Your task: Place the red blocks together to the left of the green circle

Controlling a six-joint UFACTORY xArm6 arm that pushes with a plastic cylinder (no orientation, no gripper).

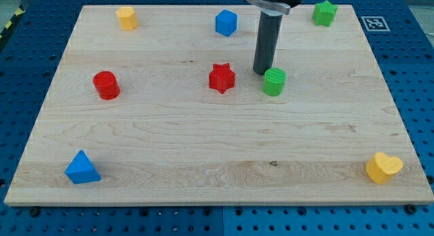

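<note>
My tip point(261, 72) on worktop point(203, 148), just upper-left of green cylinder point(274, 81); red star point(222, 78) left, red cylinder point(106, 85) far left; no end effector jaws, bare rod

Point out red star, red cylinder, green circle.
red star point(222, 78), camera view, centre of its top face
red cylinder point(106, 81), camera view, its top face
green circle point(274, 78), camera view, its top face
</note>
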